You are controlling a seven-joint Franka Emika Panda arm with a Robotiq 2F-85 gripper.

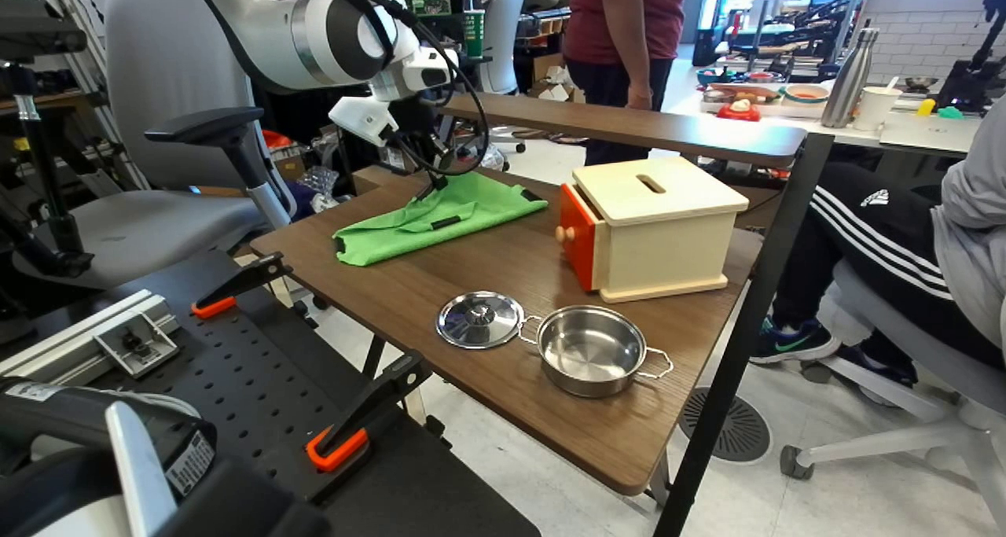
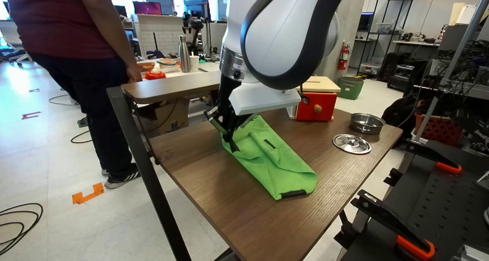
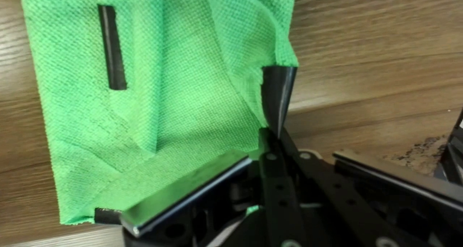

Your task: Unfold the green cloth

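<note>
The green cloth (image 1: 385, 238) lies folded and creased on the brown table, with black strips on it; it also shows in an exterior view (image 2: 259, 167) and the wrist view (image 3: 191, 95). My gripper (image 3: 274, 133) has its fingertips together on a black strip (image 3: 276, 91) at the cloth's edge. That edge rises slightly at the fingertips. A loose flap lies beside it, and another black strip (image 3: 112, 48) lies on a raised fold. In the exterior views the gripper (image 1: 428, 189) (image 2: 233, 144) is low over the cloth, at its edge. The cloth's underside is hidden.
A tan wooden box (image 1: 668, 246) with a red drawer front (image 2: 315, 106) stands beside the cloth. A metal pot (image 1: 591, 351) and a lid (image 1: 479, 320) are on the brown table (image 1: 377, 301). A raised wooden shelf (image 1: 629, 120) runs along one table side.
</note>
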